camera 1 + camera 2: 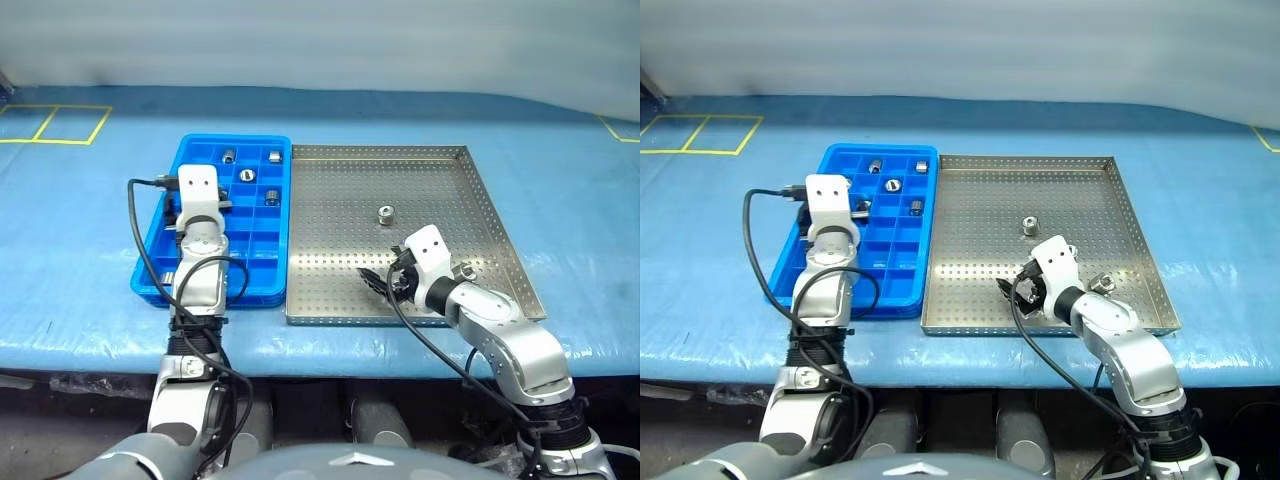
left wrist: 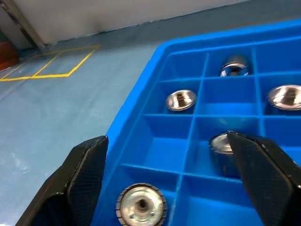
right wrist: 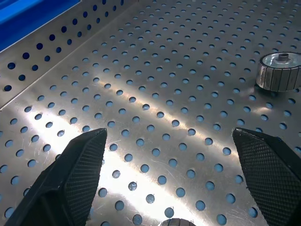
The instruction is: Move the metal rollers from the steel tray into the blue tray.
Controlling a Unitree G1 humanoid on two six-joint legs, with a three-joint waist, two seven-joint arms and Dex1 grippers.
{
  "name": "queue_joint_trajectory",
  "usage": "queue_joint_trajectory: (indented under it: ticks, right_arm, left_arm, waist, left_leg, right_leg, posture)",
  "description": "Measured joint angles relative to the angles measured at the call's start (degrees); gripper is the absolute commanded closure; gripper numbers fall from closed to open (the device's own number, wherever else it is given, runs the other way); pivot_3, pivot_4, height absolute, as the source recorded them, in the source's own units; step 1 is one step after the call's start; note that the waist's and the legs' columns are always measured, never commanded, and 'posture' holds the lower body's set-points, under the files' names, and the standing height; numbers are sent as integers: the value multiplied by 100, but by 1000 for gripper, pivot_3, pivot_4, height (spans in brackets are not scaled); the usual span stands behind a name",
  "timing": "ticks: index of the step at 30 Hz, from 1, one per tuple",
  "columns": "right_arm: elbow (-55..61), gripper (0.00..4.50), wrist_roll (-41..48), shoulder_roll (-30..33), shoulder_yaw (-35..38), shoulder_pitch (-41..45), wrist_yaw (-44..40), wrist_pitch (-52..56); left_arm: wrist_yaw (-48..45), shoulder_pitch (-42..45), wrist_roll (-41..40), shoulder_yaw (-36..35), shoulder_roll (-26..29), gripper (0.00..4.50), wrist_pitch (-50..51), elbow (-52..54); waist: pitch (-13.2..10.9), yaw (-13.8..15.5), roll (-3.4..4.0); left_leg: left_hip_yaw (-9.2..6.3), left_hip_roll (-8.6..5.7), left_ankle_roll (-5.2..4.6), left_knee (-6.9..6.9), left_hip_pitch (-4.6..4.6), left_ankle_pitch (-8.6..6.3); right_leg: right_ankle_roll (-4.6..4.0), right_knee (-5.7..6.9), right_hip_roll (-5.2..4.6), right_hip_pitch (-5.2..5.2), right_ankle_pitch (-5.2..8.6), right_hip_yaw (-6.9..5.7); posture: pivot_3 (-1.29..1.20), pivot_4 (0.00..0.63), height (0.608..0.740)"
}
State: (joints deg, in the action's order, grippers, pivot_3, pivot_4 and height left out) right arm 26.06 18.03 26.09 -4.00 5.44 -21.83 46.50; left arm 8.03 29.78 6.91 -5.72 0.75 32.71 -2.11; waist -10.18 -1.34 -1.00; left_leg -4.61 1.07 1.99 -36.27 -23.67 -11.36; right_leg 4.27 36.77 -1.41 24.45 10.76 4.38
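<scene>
— Where are the metal rollers sitting right now?

— Split between the two trays. One stands alone near the middle of the steel tray, and another lies by the right wrist close to the tray's right rim, and a third is at the right claw. The rest are in compartments of the blue tray, towards its far end (I count four or so from above, the arm hides part of it).

— And the left claw?

— Over the blue tray, jaws spread wide and gripping nothing. From its wrist you see one roller in the compartment just under the left finger, by the tray's outer wall, and another tucked against the right finger, one compartment over. Three more sit in the cells beyond.

— The right claw?

— Also open and empty, low over the perforated floor of the steel tray near its front edge, angled towards the blue tray. The lone roller stands upright beyond its right finger, well apart from it.

— Both trays on the desk?

— Side by side, rims touching, on the blue cover.
</scene>
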Motion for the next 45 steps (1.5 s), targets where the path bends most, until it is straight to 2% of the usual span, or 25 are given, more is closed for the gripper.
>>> queue_joint_trajectory:
  ticks: [4,8,10,19,25,29,32,38,45]
  right_arm:
    - [192,0,20,-64,161,-24,96,0]
    - [422,0,33,-106,292,-217,192,14]
    - [569,0,40,-105,389,-409,228,40]
    - [1060,0,69,-325,619,-907,472,43]
    - [1201,0,72,-344,606,-1012,550,117]
    - [1232,0,71,-327,597,-1087,553,255]
    - [1232,0,74,-296,585,-1089,530,285]
    - [1242,0,75,-285,586,-1095,521,294]
    - [1244,0,60,-277,595,-952,554,297]
  left_arm:
    - [-1222,276,-386,839,-64,38,-369,-74]
    - [-2217,813,-625,1420,-130,38,-467,-706]
    - [-2537,1142,-564,1726,-148,38,-610,-1427]
    - [-2105,2430,-475,1533,-635,38,-1776,-5123]
    - [-1800,2896,-476,1293,-768,38,-2285,-6410]
    - [-1592,3081,-481,1079,-795,38,-2489,-6806]
    - [-1428,3149,-474,1013,-822,614,-2583,-6974]
    - [-1292,3167,-459,946,-835,2601,-2597,-7012]
    - [-1307,3153,-349,910,-761,2631,-2653,-7008]
  waist:
    - [0,-68,0]
    - [0,-225,1]
    - [1,-339,2]
    - [0,-863,0]
    - [0,-1175,0]
    - [0,-1350,0]
    - [0,-1472,-1]
    - [0,-1637,-1]
    - [-1,-1664,-2]
  left_leg:
    - [4,-3,0,-1,-5,0]
    - [3,-3,-1,0,-3,-1]
    - [6,-3,-2,0,-1,-1]
    - [10,-5,-4,-4,-5,-2]
    - [10,-6,-4,4,-4,-3]
    - [11,-7,-4,7,-2,-3]
    - [10,-7,-3,9,0,-3]
    - [10,-7,-3,15,3,-3]
    - [11,-8,-3,18,4,-3]
  right_leg:
    - [-15,-9,-2,0,9,5]
    - [-19,-7,-1,1,11,5]
    - [-20,-4,-1,1,12,9]
    - [-16,-5,0,4,11,18]
    - [-13,-6,-1,6,11,21]
    - [-13,-6,-3,5,11,22]
    - [-13,-6,-3,5,11,21]
    - [-13,-6,-3,5,12,22]
    - [-13,-6,-3,5,12,25]
  posture:
    - [-100,150,740]
    - [-156,150,740]
    - [-186,150,740]
    - [-286,150,740]
    - [-304,150,740]
    - [-306,150,740]
    - [-308,150,740]
    - [-301,150,740]
    - [-262,150,740]
